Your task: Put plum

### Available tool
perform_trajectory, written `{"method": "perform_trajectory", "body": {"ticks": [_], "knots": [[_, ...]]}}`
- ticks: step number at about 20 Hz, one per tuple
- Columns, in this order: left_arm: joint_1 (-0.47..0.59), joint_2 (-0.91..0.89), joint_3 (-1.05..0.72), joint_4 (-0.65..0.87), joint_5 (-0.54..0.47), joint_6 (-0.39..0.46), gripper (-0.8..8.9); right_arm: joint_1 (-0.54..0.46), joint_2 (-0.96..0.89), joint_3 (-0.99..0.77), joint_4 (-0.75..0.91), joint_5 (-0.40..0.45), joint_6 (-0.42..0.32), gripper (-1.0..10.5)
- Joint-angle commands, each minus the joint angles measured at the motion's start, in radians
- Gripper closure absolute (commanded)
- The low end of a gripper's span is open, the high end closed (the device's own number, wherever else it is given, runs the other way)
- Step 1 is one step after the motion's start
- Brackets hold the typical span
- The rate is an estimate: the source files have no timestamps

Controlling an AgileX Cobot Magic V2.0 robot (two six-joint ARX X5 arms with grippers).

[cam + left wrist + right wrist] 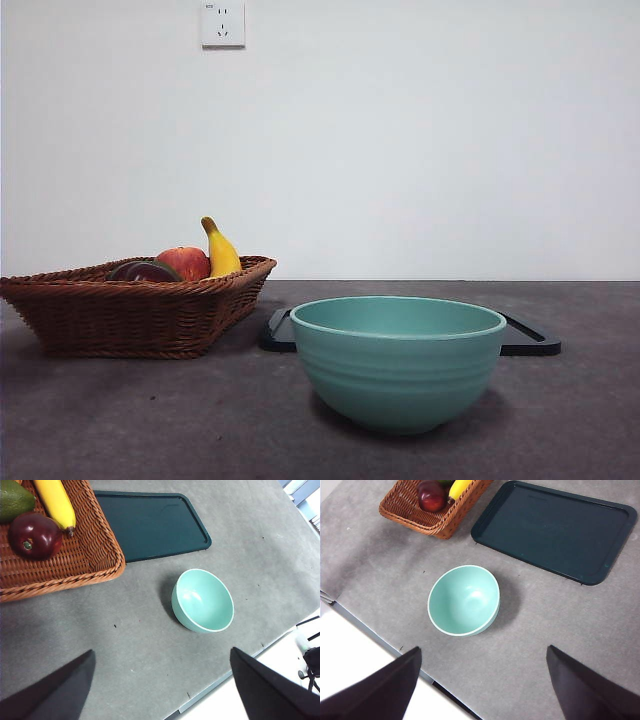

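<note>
Front view findings: neither of my arms appears; both wait high above the desk (560, 420). No step of the task has begun. The plum (35, 535) lies untouched in the wicker basket (95, 555), which sits toward the far left part of the desk. It rests on the basket floor just beside the banana (56, 502), with a green fruit (15, 499) next to it. From the front, only a dark sliver of the plum shows above the basket rim, beside the red apple (185, 262).

Left pincer (160, 690): jaws spread wide, holding nothing, hanging well apart from the plum. Right pincer (480, 685): jaws likewise spread and empty, above the near edge of the desk, farther from the basket.

The teal bowl (464, 600) stands empty near the middle of the desk; the dark tray (555, 530) lies bare behind it, beside the basket. The task does not name a destination; I cannot tell which is meant.

Judgement: the step in hand is the approach. My left arm is the nearer. The next move calls for descending over the basket, jaws straddling the plum clear of the banana.
</note>
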Motion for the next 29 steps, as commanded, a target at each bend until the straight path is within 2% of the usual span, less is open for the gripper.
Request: {"method": "perform_trajectory", "body": {"ticks": [1,4,8,11,18,22,29], "knots": [[-0.003,0.007,0.022,0.040,-0.011,0.018,3.70,0.004,0.006,0.018,0.003,-0.003,0.000,5.4],[-0.003,0.037,0.024,0.111,-0.100,0.008,3.69,0.004,0.006,0.018,0.003,-0.003,0.000,5.4],[-0.010,0.164,0.047,0.189,-0.122,-0.007,3.69,0.004,0.006,0.018,0.004,-0.003,0.000,5.4],[-0.032,0.285,0.085,0.249,-0.195,-0.005,3.70,0.004,0.006,0.018,0.004,-0.003,0.000,5.4],[-0.090,0.621,0.278,0.266,-0.359,0.102,3.71,0.004,0.006,0.018,0.004,-0.003,0.000,5.4],[-0.112,0.779,0.361,0.283,-0.373,0.143,3.72,0.004,0.006,0.018,0.004,-0.003,0.000,5.4],[-0.141,0.958,0.373,0.366,-0.404,0.205,3.72,0.004,0.006,0.018,0.003,-0.003,0.000,5.4]]}}
